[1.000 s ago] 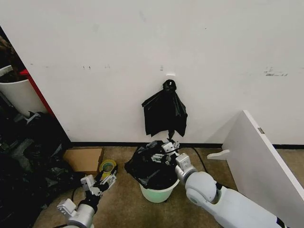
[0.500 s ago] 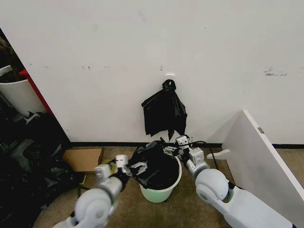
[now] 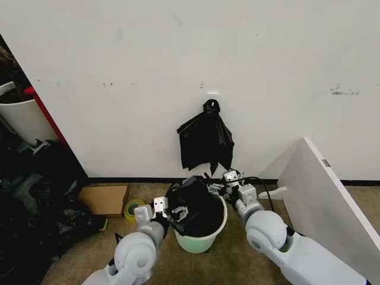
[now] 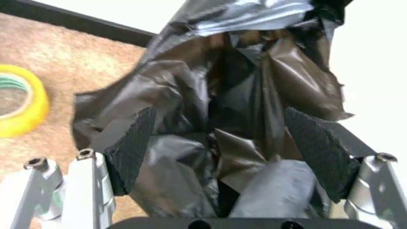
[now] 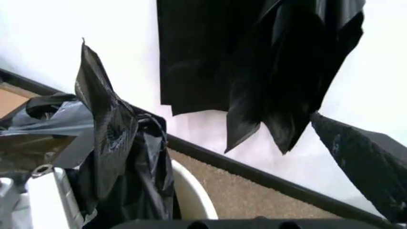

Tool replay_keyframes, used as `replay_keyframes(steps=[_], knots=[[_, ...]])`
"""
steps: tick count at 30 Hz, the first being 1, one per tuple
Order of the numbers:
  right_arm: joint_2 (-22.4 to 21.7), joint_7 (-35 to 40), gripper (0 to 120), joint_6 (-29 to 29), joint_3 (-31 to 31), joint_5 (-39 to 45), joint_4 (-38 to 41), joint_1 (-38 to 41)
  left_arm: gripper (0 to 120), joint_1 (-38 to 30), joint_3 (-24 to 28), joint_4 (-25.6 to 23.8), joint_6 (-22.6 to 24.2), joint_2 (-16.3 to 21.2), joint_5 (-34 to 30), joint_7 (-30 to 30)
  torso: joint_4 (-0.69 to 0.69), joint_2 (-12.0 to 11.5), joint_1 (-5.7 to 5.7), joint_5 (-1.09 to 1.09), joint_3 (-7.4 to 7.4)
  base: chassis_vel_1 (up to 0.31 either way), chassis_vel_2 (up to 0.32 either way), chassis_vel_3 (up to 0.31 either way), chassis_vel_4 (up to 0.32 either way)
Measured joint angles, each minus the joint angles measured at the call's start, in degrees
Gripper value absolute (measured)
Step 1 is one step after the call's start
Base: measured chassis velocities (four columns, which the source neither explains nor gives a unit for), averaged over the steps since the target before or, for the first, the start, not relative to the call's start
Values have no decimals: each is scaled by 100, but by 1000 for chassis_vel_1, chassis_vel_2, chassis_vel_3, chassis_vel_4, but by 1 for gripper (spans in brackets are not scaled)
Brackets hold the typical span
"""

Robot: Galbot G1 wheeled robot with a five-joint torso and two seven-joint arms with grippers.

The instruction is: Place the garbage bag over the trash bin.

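The trash bin is a cream-white bucket on the floor by the wall, and its rim also shows in the right wrist view. The garbage bag is crinkled black film bunched in and over the bin's mouth. My left gripper is at the bin's left rim. In the left wrist view it stands open, and the bag bulges between its pads without being clamped. My right gripper is at the bin's far right rim, open. A flap of the bag stands up beside one of its fingers.
A smaller black knotted bunch hangs on the wall above the bin. A yellow tape roll and a cardboard box lie to the left. Dark clutter fills the far left. A white board leans at the right.
My left arm has moved from near the tape and come right to the bag at the bin's left rim. My right gripper has shifted from over the bin to its far right rim.
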Motion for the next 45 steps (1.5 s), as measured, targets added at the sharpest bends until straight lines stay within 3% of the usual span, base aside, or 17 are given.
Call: replay_keyframes(steps=[10,24,40,45], knots=[[50,0,100,-3,-42,-19,-22,-23,78,-324,60,609,89,-285,265,12,-1,0,0,-1,0,0,0,0,0],[68,-1,100,-1,-37,-32,-42,-44,72,-728,97,932,442,-435,-225,-557,-1,0,0,-1,0,0,0,0,0],[98,54,100,-36,-117,28,-48,-5,71,-1067,108,1460,601,-568,-516,-648,-1,0,0,-1,0,0,0,0,0],[84,74,100,-54,-124,55,-26,-6,69,-1313,200,1547,922,-650,-872,-894,-1,0,0,-1,0,0,0,0,0]])
